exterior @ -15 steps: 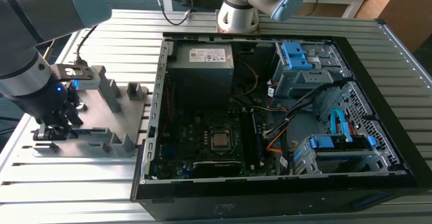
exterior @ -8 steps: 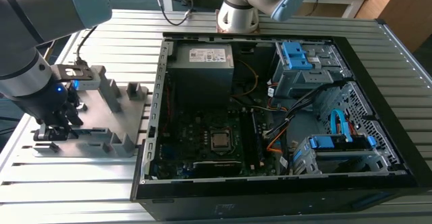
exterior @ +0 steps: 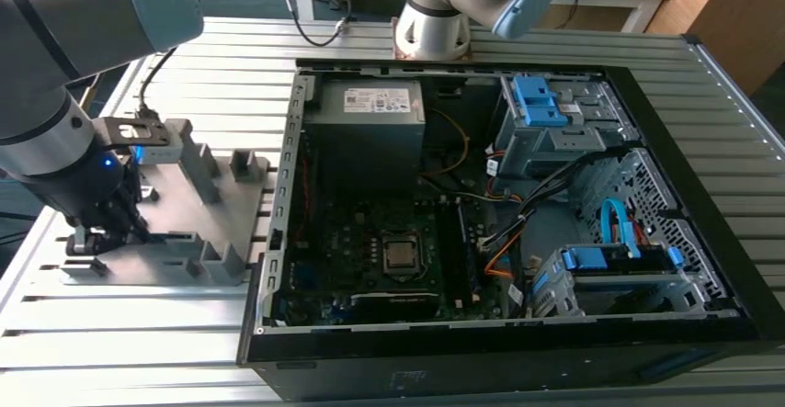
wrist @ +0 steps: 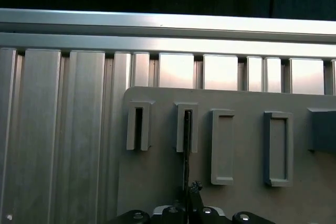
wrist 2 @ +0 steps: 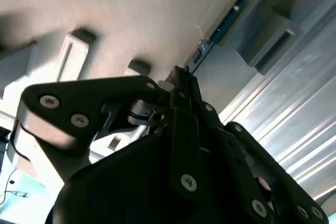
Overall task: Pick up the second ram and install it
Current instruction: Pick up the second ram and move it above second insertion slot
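Note:
The second ram (wrist: 186,153) stands on edge in the grey fixture plate (wrist: 152,182), showing as a thin dark line with its far end in a slotted block (wrist: 187,127). In the second wrist view the ram's blue edge (wrist 2: 212,38) runs from the fingertips to a grey block (wrist 2: 239,6). My gripper (wrist: 192,188) sits low over the plate, its fingers drawn together on the board's near end. In the exterior view the gripper (exterior: 105,237) is down at the plate's (exterior: 184,209) near corner on the exterior view's left. The black fingers (wrist 2: 184,108) meet at the gripper's tip (wrist 2: 181,74).
An open computer case (exterior: 276,242) lies to the exterior view's right of the plate, with the motherboard (exterior: 368,242) and its long black slot rails (exterior: 469,242) inside. Several grey blocks (exterior: 245,163) rise from the plate. A second robot base (exterior: 429,30) stands behind the case on the ribbed metal table (exterior: 123,333).

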Robot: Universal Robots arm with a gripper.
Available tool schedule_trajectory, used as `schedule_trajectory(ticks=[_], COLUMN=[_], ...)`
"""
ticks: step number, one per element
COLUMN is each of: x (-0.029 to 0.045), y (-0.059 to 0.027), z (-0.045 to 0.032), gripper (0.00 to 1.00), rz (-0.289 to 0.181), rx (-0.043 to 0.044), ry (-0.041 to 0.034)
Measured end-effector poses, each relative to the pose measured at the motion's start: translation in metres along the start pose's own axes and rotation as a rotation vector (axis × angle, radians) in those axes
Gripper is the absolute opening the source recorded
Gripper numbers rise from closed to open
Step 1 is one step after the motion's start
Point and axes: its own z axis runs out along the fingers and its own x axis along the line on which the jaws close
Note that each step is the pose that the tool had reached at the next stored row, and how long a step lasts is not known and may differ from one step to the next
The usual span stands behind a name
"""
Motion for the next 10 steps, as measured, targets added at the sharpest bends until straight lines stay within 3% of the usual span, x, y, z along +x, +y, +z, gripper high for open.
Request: schedule_trajectory(ticks=[10], x=[0.0001], y=[0.0], z=[0.0004], gripper=[0.14], rz=[0.0], rx=[-0.0001], ry=[0.0001])
